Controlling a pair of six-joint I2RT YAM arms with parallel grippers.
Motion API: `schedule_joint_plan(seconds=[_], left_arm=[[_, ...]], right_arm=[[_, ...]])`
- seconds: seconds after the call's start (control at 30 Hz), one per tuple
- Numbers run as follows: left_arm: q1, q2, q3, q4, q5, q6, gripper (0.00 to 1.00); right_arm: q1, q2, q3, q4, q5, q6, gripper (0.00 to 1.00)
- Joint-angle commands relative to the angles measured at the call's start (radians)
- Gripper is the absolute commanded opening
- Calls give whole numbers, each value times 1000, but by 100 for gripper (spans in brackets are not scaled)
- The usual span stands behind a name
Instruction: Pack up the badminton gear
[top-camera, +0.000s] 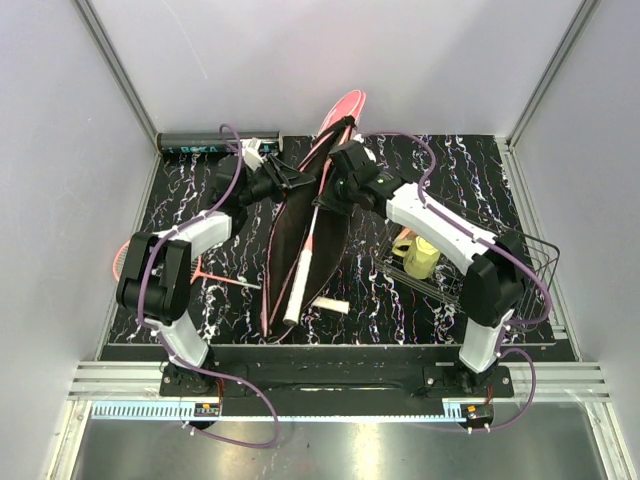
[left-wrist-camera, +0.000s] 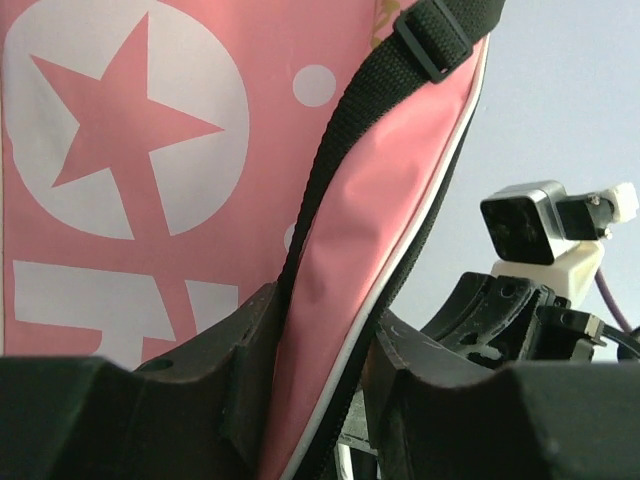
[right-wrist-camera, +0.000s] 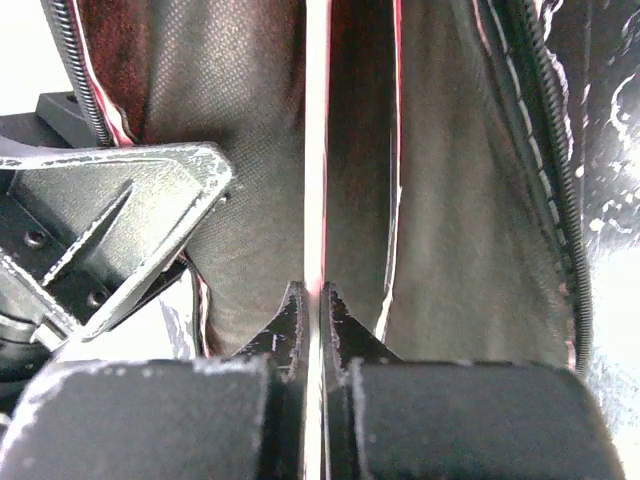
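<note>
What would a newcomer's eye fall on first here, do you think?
The long pink racquet cover lies open mid-table, a white-handled racquet inside. The left jaws clamp its edge; the right jaws pinch the racquet's shaft. To the right, a yellow-green cup sits in a wire basket.

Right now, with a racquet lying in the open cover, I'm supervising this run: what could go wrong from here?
The right gripper pinches only the thin racquet shaft, so it could swivel or slip while being moved. The left gripper holds the pink cover open by one edge; if that slips, the mouth may sag shut. The second racquet lies beside the left arm near the table edge and might get knocked.
</note>
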Motion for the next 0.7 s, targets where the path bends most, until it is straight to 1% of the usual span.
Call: schedule_joint_plan(seconds=[0.0, 0.03, 0.13, 0.23, 0.3, 0.37, 0.4, 0.43, 0.47, 0.5, 0.53, 0.57, 0.6, 0.63, 0.67], left_arm=[[-16, 40, 67, 115, 196, -165, 0], [-16, 45, 72, 126, 204, -192, 0], [-18, 54, 61, 178, 220, -242, 0], [-15, 79, 57, 241, 265, -288, 0], [-15, 91, 46, 293, 273, -314, 0], [-15, 102, 21, 353, 271, -381, 0], [-13, 117, 14, 443, 276, -415, 0], [-10, 123, 0, 495, 279, -483, 0], [-2, 133, -6, 543, 280, -516, 0], [4, 142, -14, 625, 280, -544, 0], [11, 146, -28, 660, 282, -588, 0], [27, 149, -35, 700, 280, -599, 0], [34, 146, -41, 700, 282, -602, 0], [41, 142, -51, 694, 280, -592, 0], [54, 137, -55, 666, 280, -578, 0]], right_arm=[[-18, 89, 129, 48, 374, 5, 0], [-13, 109, 141, 46, 441, -21, 0], [5, 183, 181, 34, 546, -60, 0], [30, 237, 192, 58, 629, -106, 0], [42, 260, 188, 88, 654, -112, 0], [62, 278, 186, 114, 698, -115, 0], [68, 299, 189, 120, 715, -117, 0], [74, 312, 201, 124, 730, -130, 0], [85, 324, 206, 132, 724, -146, 0], [90, 339, 211, 138, 717, -167, 0], [93, 344, 218, 140, 698, -205, 2], [94, 343, 220, 144, 677, -233, 5], [96, 332, 215, 146, 660, -259, 9], [96, 321, 211, 154, 593, -340, 15], [94, 311, 209, 151, 544, -391, 26]])
